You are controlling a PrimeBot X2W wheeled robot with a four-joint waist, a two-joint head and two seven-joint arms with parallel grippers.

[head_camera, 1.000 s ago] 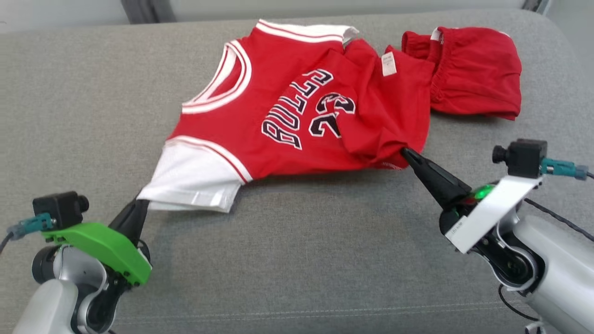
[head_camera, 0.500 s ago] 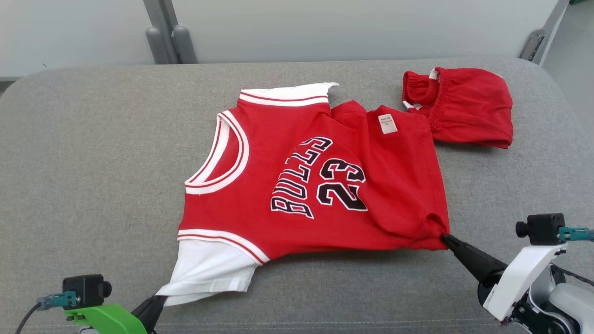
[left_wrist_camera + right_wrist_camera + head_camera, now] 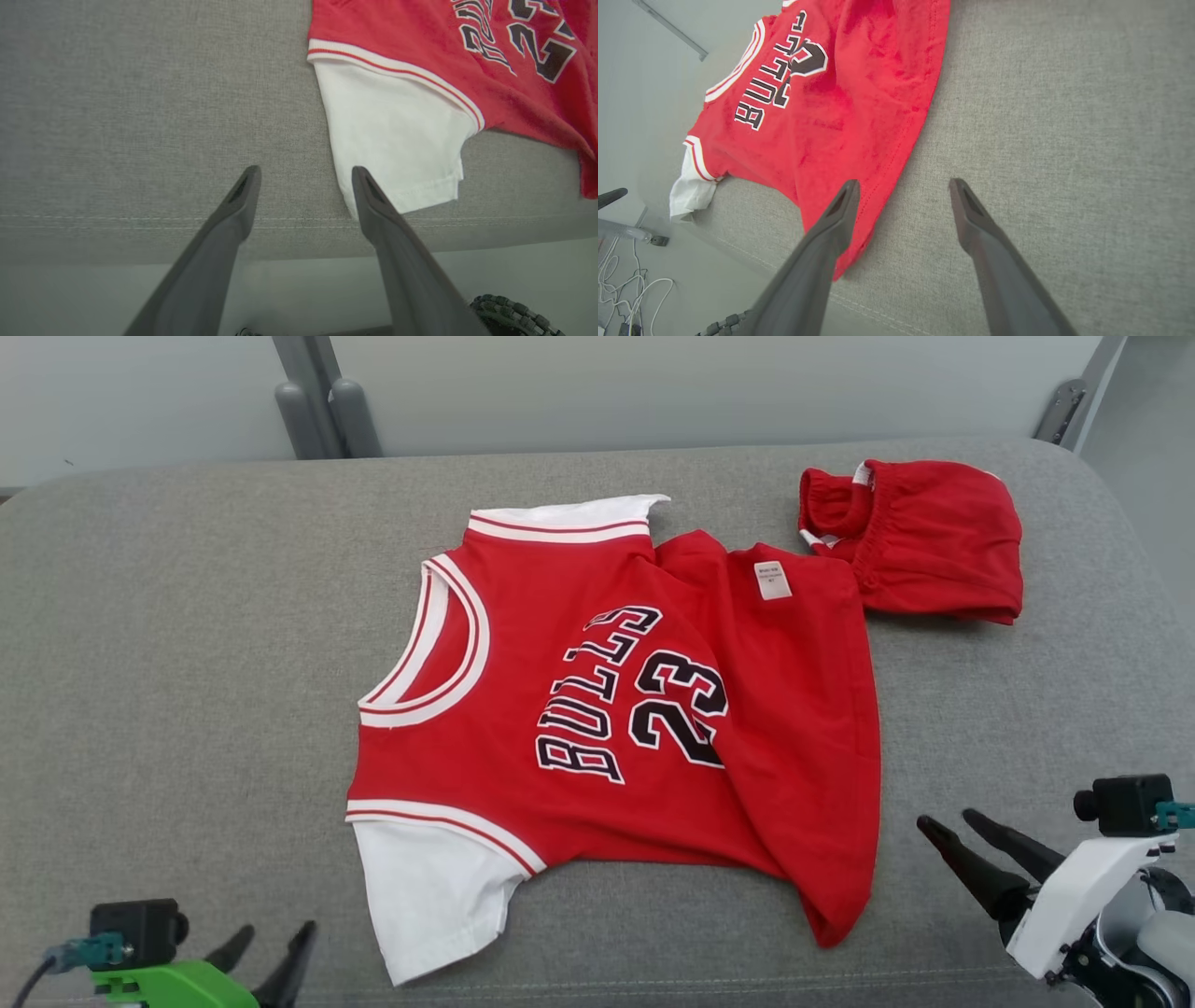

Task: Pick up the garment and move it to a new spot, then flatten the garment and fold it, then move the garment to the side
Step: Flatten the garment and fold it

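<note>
Across the middle of the grey tabletop (image 3: 187, 663): red jersey (image 3: 607, 709) laid number-up, right side creased and folded over. Just off its near corners, left gripper (image 3: 277, 928) by the white sleeve and right gripper (image 3: 946, 818) by the hem, both jaws spread, holding nothing, probably poised to regrip for flattening. Far right, red shorts (image 3: 934, 546), close by.

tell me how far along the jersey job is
Done: the jersey lies spread face up on the grey cushion. In hand: nothing; left gripper and right gripper are open, holding nothing. Left: smooth the turned-over flap, fold it, move it aside.
</note>
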